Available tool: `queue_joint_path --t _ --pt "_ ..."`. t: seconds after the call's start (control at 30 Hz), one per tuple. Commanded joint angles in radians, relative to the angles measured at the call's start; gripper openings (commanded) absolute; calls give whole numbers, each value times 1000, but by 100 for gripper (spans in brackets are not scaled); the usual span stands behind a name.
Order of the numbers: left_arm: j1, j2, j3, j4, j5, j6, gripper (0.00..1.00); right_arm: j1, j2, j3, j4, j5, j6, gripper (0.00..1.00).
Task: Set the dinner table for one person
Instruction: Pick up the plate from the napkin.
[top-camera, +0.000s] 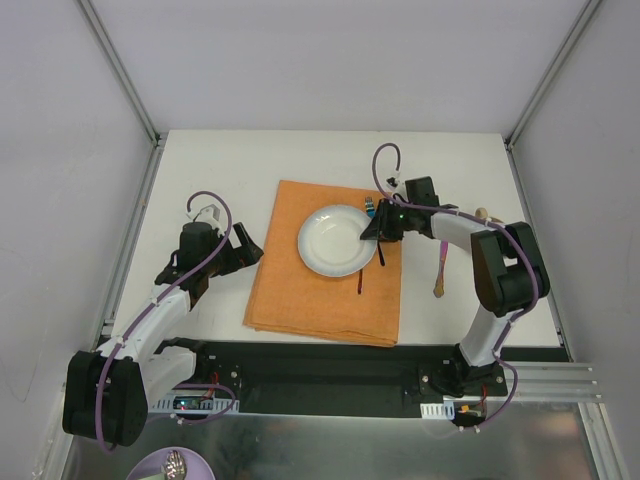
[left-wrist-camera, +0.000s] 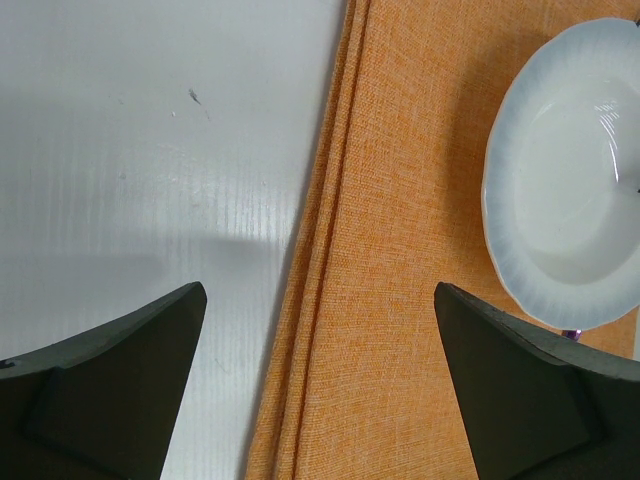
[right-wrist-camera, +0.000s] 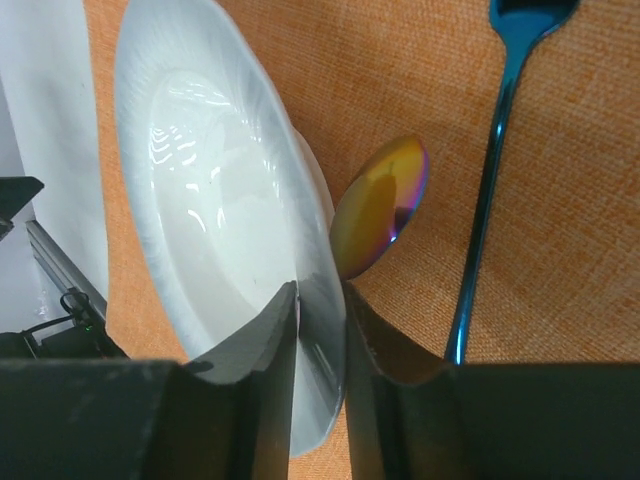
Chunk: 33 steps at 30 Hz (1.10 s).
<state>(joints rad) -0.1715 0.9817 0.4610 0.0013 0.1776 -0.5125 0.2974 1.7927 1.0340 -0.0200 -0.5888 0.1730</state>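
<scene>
The plate (right-wrist-camera: 200, 200) rim is clamped between the right gripper (right-wrist-camera: 320, 295) jaws, over the orange cloth (top-camera: 320, 295). The left gripper (left-wrist-camera: 320, 290) jaws are set wide apart.

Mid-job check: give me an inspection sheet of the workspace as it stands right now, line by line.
Surface: white dinner table; orange placemat laid mid-table.
Job's things: plate on the placemat; blue fork and iridescent spoon on the cloth by its right rim; slim utensil on bare table right of the mat.
Clutter: small beige item beside the right arm, cannot identify.
Grippers: left gripper open, empty, over the mat's left edge; right gripper closed on the plate's rim.
Cables: left arm's cable and right arm's cable, purple loops, clear of the plate.
Surroundings: white walls, metal rails; purple dish below the arm bases.
</scene>
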Motion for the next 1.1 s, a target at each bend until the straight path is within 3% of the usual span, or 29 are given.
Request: queue_joint_path --t 0.0,0.37,0.43,0.57,0.77,1.07 --pt "-11 2 7 3 8 11 99 -1 -10 18 -12 24 -29 28" --pt "-11 2 5 3 8 11 99 -1 -10 8 -5 27 -29 34" --pt "-11 2 4 3 8 11 99 -1 -13 8 -5 26 -30 31" --pt "-11 6 4 3 10 11 99 -1 -16 6 2 21 -29 1" --pt "-11 8 2 3 10 11 99 -1 -16 0 15 4 -18 1" --pt "-10 8 1 3 7 9 99 -15 -16 -22 190 -54 85 1"
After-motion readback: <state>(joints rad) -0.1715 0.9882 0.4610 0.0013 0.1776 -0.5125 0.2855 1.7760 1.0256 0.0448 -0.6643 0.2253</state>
